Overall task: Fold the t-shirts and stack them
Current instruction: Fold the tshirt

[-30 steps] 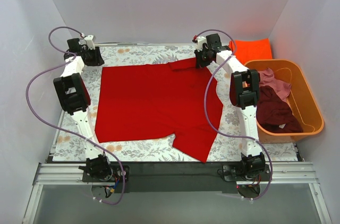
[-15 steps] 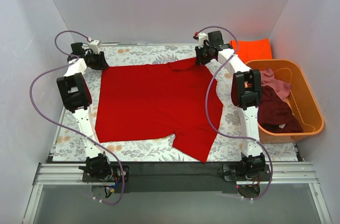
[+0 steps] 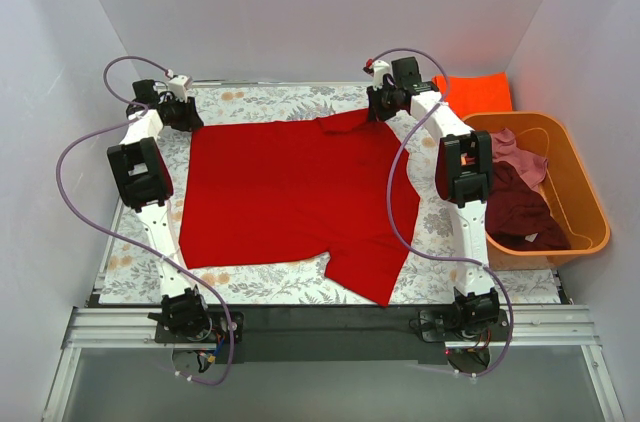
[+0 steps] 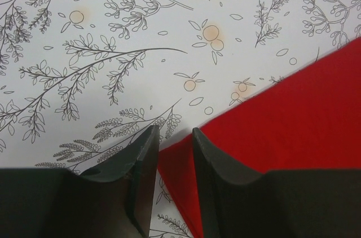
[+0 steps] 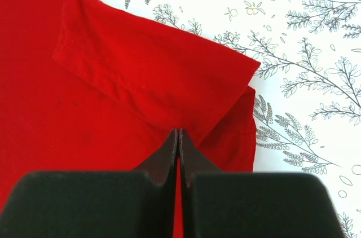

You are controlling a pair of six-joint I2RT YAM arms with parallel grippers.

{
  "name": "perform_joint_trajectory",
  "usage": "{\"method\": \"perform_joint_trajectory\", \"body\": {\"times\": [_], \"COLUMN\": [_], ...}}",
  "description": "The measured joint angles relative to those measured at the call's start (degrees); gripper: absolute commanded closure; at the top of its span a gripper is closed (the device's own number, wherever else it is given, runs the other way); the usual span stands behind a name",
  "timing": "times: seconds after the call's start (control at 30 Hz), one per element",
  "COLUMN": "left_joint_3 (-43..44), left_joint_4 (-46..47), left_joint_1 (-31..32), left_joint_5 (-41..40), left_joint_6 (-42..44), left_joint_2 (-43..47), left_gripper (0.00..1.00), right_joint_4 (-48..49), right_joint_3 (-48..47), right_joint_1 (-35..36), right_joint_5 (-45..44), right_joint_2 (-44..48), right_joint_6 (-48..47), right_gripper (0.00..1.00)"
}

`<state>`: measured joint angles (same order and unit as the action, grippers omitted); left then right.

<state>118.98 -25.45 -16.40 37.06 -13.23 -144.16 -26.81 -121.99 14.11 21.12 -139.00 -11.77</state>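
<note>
A bright red t-shirt lies spread flat on the floral table cover. My left gripper is at its far left corner; in the left wrist view the gripper is open, with the shirt's corner lying between the fingers. My right gripper is at the far right sleeve, which is folded onto the shirt. In the right wrist view the gripper is shut, with red cloth pinched between the jaws. An orange-red shirt lies folded at the back right.
An orange plastic tub stands at the right edge of the table, holding a maroon shirt and a dusty pink one. White walls close in the table on three sides.
My left gripper has moved right, up to the shirt's far left corner. The right gripper has shifted slightly toward the back with the sleeve.
</note>
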Motion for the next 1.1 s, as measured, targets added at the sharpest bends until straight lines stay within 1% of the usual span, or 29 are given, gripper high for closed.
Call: {"method": "perform_joint_trajectory", "body": {"times": [0.17,0.3,0.4,0.43,0.53,0.77,1.1], "left_joint_3": [0.0,0.0,0.0,0.1,0.4,1.1,-0.6], "left_joint_4": [-0.9,-1.3,-1.5,-1.6,-2.5,-3.2,-0.2], "left_joint_1": [0.0,0.0,0.0,0.0,0.0,0.0,-0.5], "left_joint_5": [1.0,1.3,1.3,1.3,1.2,1.7,5.7], "left_joint_6": [1.0,1.9,2.4,2.4,2.4,2.3,3.4], "left_joint_2": [0.0,0.0,0.0,0.0,0.0,0.0,0.3], "left_gripper": [0.72,0.79,0.87,0.95,1.00,1.00,1.00], "right_joint_4": [0.0,0.0,0.0,0.0,0.0,0.0,0.1], "right_joint_3": [0.0,0.0,0.0,0.0,0.0,0.0,0.0], "right_joint_1": [-0.1,-0.2,-0.2,-0.2,-0.2,-0.3,-1.0], "right_joint_5": [0.3,0.9,1.6,1.8,2.3,3.3,5.7], "right_joint_2": [0.5,1.1,1.5,1.6,1.7,2.2,6.5], "right_joint_6": [0.0,0.0,0.1,0.2,0.5,0.9,1.7], "right_gripper": [0.99,0.99,0.99,0.99,0.99,0.99,0.99]}}
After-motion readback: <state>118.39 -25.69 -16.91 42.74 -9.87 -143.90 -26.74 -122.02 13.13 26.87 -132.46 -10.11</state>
